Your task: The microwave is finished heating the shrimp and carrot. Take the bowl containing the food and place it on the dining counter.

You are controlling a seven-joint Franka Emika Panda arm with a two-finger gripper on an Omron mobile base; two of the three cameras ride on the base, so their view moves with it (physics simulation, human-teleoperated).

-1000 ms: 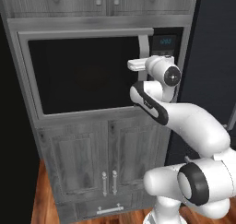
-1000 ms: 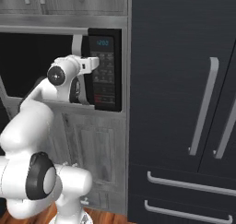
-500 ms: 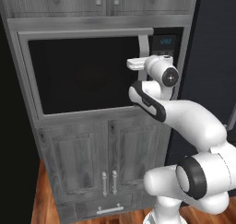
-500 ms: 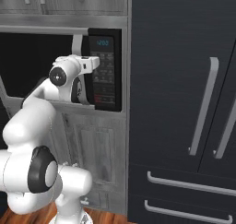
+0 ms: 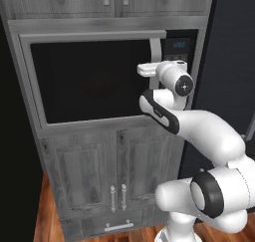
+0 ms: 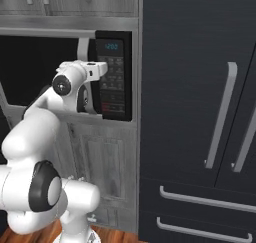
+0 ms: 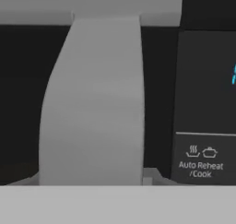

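Observation:
The microwave [image 5: 89, 76] is built into grey cabinets, and its black glass door is closed. The bowl, the carrot and the shrimp are hidden behind that door. The dining counter is out of view. My gripper [image 5: 151, 69] is pressed up to the vertical silver door handle [image 5: 155, 49], at about its mid height. From the right side, the gripper [image 6: 96, 70] sits across the front of the handle [image 6: 83, 49], overlapping the keypad panel's left edge. In the hand view the handle [image 7: 92, 103] stands very close, straight ahead. My fingertips are hidden, so their spread around the handle cannot be told.
Grey cabinet doors [image 5: 99, 176] with silver pulls sit below the microwave. A tall dark fridge [image 6: 200, 112] with long silver handles stands right of it. The keypad [image 7: 205, 103] reads Auto Reheat / Cook. Wooden floor [image 5: 47, 216] lies below.
The hand has stayed at the door handle, edging slightly closer to it. The door has not moved.

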